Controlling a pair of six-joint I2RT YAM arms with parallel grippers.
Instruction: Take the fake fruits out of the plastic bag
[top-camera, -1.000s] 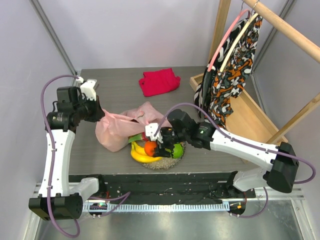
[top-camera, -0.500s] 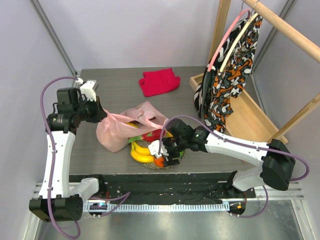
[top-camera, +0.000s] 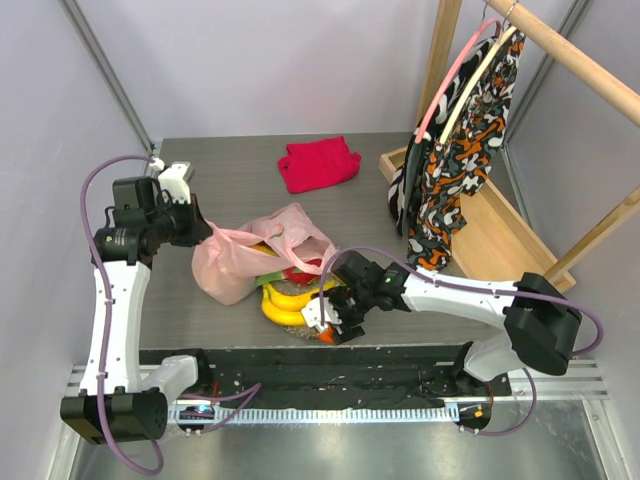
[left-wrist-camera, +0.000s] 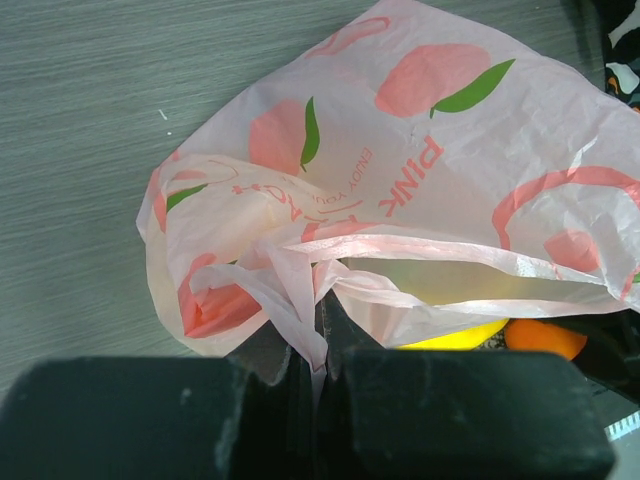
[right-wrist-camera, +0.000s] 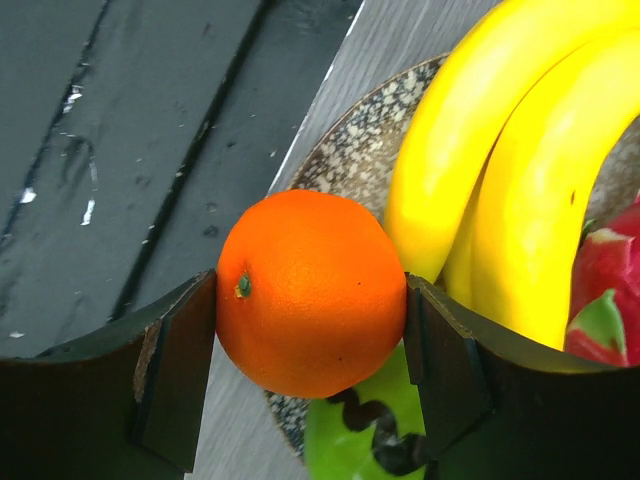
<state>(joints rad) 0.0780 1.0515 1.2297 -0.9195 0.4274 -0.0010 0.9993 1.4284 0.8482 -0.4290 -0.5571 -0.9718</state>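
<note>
The pale pink plastic bag (top-camera: 240, 255) lies crumpled on the table, its mouth facing the plate. My left gripper (top-camera: 196, 228) is shut on one of its loop handles (left-wrist-camera: 300, 300), pinched between the jaws of the left gripper (left-wrist-camera: 315, 338). My right gripper (top-camera: 327, 322) is shut on the orange (right-wrist-camera: 310, 290), held over the near rim of the glittery plate (right-wrist-camera: 355, 150). Yellow bananas (right-wrist-camera: 500, 170), a small green watermelon (right-wrist-camera: 345, 445) and a pink dragon fruit (right-wrist-camera: 605, 285) sit on the plate. A yellow fruit (left-wrist-camera: 450, 335) shows at the bag's mouth.
A folded red cloth (top-camera: 318, 163) lies at the back of the table. A wooden rack (top-camera: 500, 230) with a patterned garment (top-camera: 455, 150) stands at the right. The black strip at the table's near edge (top-camera: 300, 360) runs just below the plate.
My right gripper has carried the orange from above the plate down toward the plate's near rim and the table's front edge. The left gripper has kept its hold on the bag handle.
</note>
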